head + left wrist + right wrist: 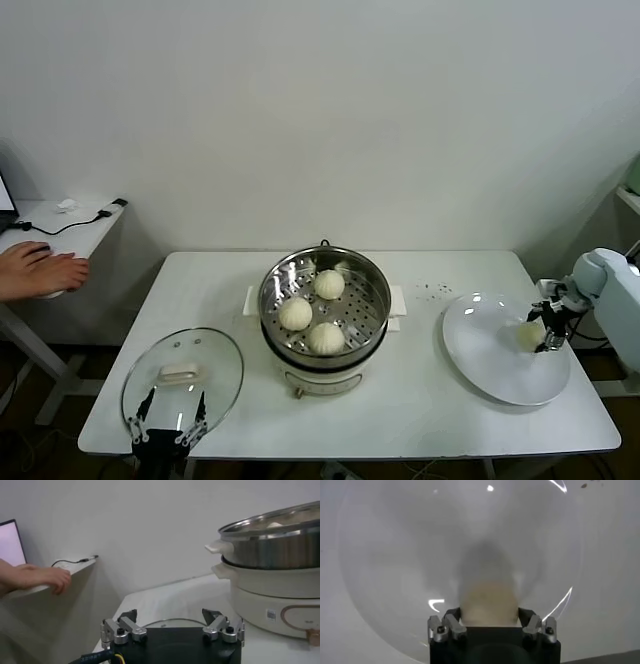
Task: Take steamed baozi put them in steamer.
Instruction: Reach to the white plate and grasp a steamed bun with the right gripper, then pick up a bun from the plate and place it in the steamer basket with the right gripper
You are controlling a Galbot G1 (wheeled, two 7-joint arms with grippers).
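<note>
My right hand (487, 622) sits low over the white plate (480, 350), on the right part of the desk (430, 420). Its fingers (451, 625) stand on either side of the last steamed baozi (487, 602), which lies straight ahead of the hand, between the fingertips. I cannot tell whether the fingers already press the dough or only bracket it. The bun is round, so it has no long axis to line up with.

From this hand, the steamer (323, 345) lies well off toward the robot's left, at the desk's middle. Three buns (326, 338) already rest on its perforated tray, leaving room at the side nearest my right hand.

My left hand (168, 432) waits, fingers spread wide and empty, at the desk's near left edge above the glass lid (215, 365). I judge the right arm is the one for this bun.
</note>
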